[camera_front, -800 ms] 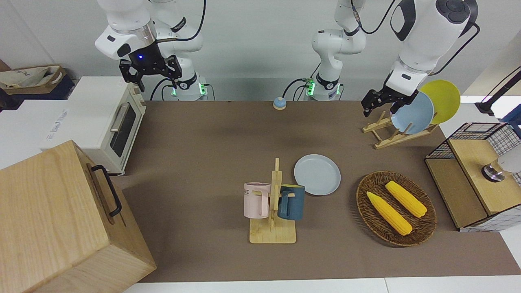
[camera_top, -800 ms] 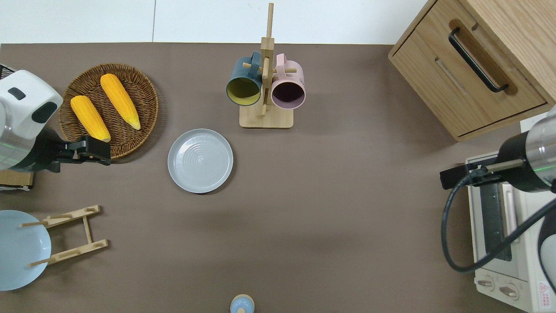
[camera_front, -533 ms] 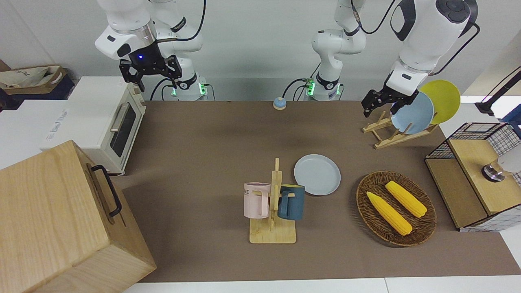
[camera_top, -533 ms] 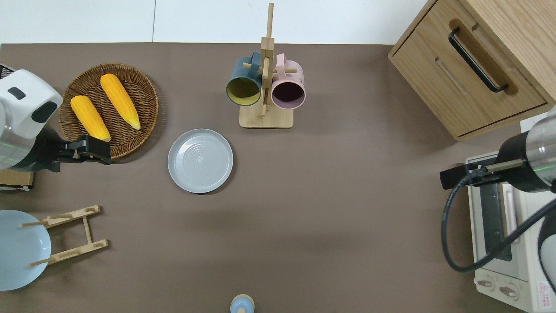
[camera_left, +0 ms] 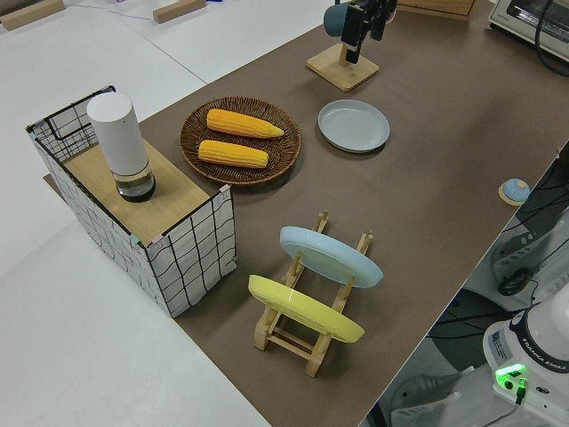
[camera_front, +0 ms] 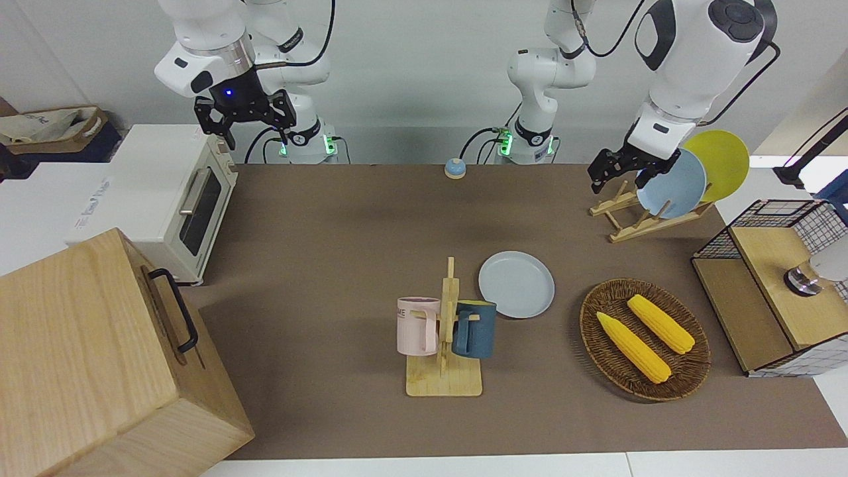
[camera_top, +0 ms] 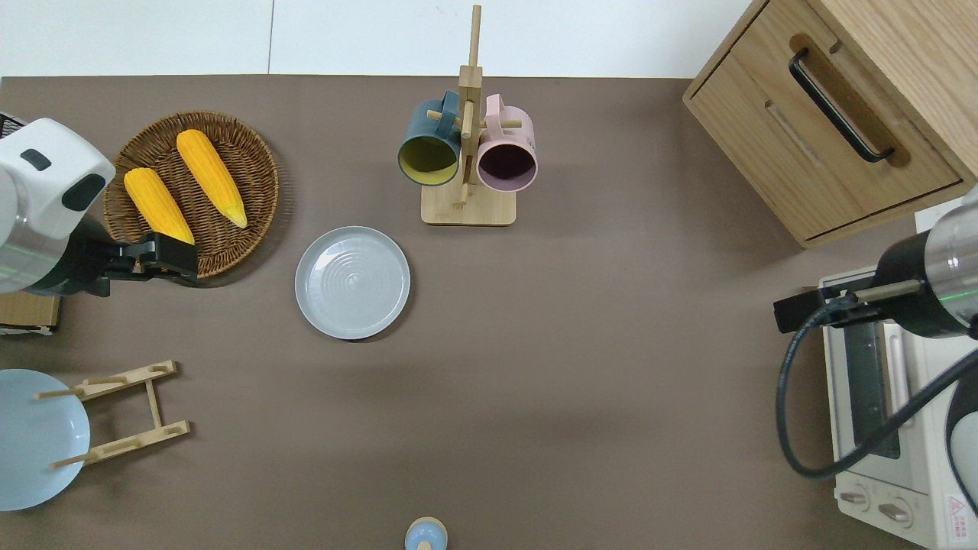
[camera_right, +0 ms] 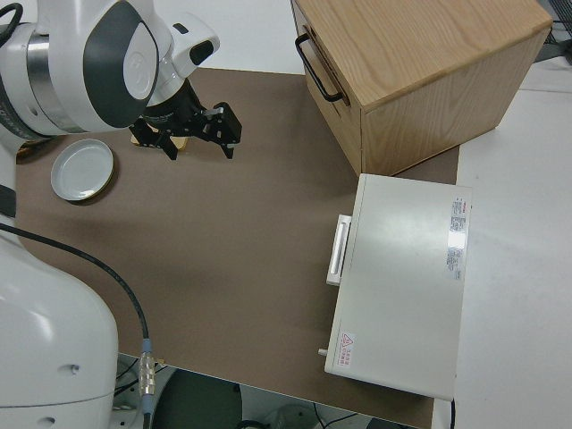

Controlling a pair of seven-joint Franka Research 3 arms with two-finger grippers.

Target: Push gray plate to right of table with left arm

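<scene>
Pale gray-blue, the plate [camera_top: 352,282] lies flat on the brown table [camera_top: 581,367], near the middle of its length. It sits just beside the mug rack [camera_top: 467,160] and a little nearer to the robots than it, with the wicker basket [camera_top: 237,145] of two corn cobs [camera_top: 211,177] toward the left arm's end — plate and basket are apart, with bare table between them.

The left gripper [camera_top: 164,260] is up in the air over the near edge of the basket, well clear of the plate and touching nothing. Its fingers are parted. The left arm [camera_front: 689,59] leans in above the dish rack [camera_front: 639,215], which holds a sky-blue plate [camera_front: 672,185] and a yellow plate [camera_front: 722,159] on edge.

The right arm is parked — its gripper [camera_front: 245,116] has its fingers spread and holds nothing.

A toaster oven [camera_front: 179,199] and a wooden cabinet [camera_front: 99,358] stand at the right arm's end of the table.
</scene>
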